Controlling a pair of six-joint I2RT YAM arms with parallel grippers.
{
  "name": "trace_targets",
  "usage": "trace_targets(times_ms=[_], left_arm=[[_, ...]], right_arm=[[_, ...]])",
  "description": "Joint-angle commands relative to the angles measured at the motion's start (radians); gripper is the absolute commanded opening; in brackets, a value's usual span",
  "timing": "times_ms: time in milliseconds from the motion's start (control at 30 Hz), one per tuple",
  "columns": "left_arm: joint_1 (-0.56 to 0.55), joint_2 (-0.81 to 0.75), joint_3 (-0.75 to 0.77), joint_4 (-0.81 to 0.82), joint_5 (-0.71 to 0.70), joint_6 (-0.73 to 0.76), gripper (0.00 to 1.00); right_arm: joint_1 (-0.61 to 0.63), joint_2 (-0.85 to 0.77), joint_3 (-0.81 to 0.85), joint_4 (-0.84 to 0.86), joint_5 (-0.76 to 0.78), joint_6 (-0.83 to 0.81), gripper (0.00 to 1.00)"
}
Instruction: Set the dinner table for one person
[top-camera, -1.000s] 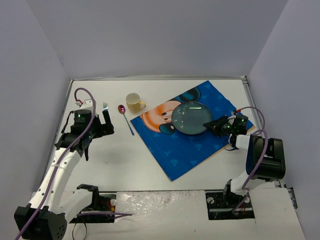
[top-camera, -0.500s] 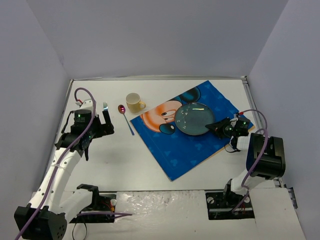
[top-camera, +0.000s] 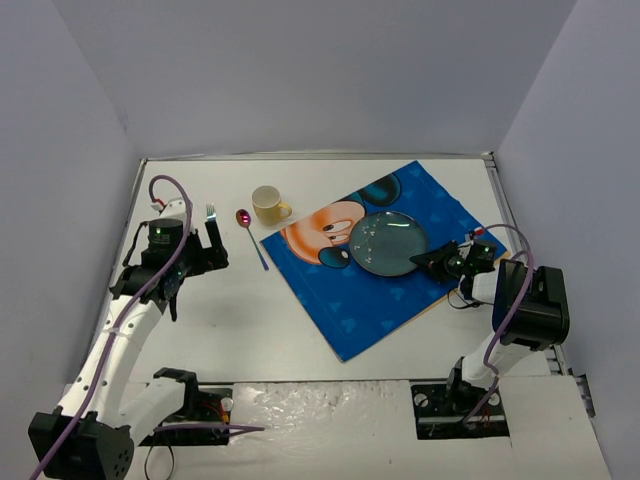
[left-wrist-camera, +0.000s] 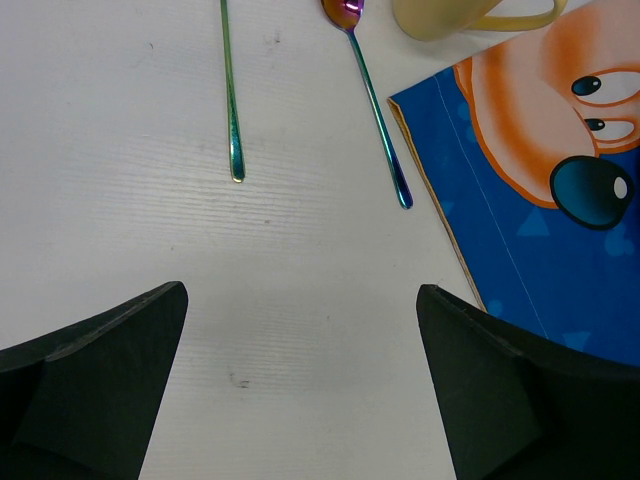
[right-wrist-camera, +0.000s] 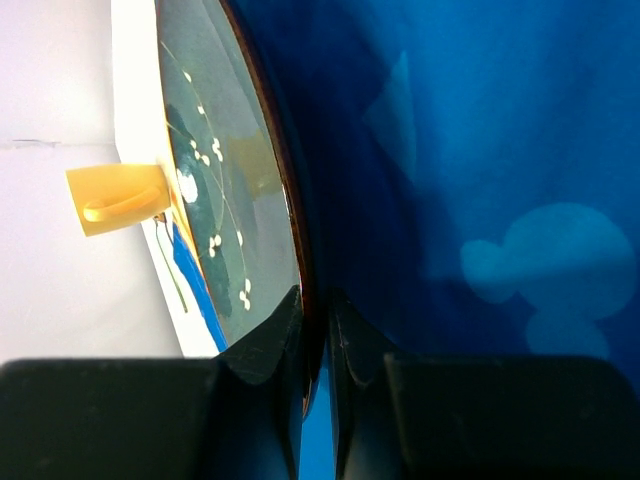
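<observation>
A teal plate lies on the blue cartoon-mouse placemat, which lies on the white dinner table. My right gripper is shut on the plate's right rim; the wrist view shows the plate edge-on between my fingers. A fork, a spoon and a yellow cup lie left of the placemat. My left gripper is open and empty above bare table, just near of the fork and spoon.
Grey walls enclose the table on three sides. The placemat's corner lies to the right of my left gripper. The cup stands at the placemat's far left corner.
My right gripper has moved down and slightly toward the near edge with the plate, which has slid a little to the right on the placemat. The left arm has not moved.
</observation>
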Motion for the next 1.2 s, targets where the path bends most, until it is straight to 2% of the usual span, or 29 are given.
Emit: trace_targets(times_ms=[0,100,133,200,333,500,600,700,800,1067,1167], left_arm=[[0.005,-0.006,0.009,0.058,0.004,0.012,0.97],[0.005,-0.006,0.008,0.057,0.004,0.012,0.97],[0.005,-0.005,0.006,0.057,0.004,0.011,0.97],[0.005,-0.003,0.006,0.057,0.004,0.009,0.97],[0.004,0.007,0.008,0.06,0.004,-0.006,0.97],[0.001,0.064,0.066,0.054,0.012,-0.032,0.97],[0.001,0.146,0.177,0.036,-0.005,-0.046,0.97],[0.001,0.264,0.278,0.03,-0.016,-0.048,0.97],[0.001,0.378,0.395,0.026,-0.012,-0.044,0.97],[-0.002,0.719,0.726,-0.002,0.026,-0.014,0.97],[-0.011,0.796,0.792,-0.006,0.043,0.006,0.97]], right_arm=[[-0.004,-0.026,0.0,0.017,-0.01,-0.052,0.08],[-0.004,-0.03,-0.009,-0.02,0.018,-0.074,0.27],[-0.004,-0.037,-0.013,-0.041,0.027,-0.084,0.36],[-0.004,-0.049,-0.012,-0.079,0.048,-0.096,0.42],[-0.004,-0.108,0.01,-0.2,0.105,-0.145,0.45],[-0.004,-0.305,0.093,-0.479,0.287,-0.273,0.71],[-0.003,-0.452,0.144,-0.608,0.43,-0.317,0.83],[-0.001,-0.572,0.189,-0.673,0.512,-0.334,0.9],[0.021,-0.59,0.286,-0.723,0.539,-0.366,0.94],[0.135,-0.596,0.394,-0.715,0.558,-0.428,0.94],[0.178,-0.601,0.407,-0.712,0.562,-0.445,0.94]])
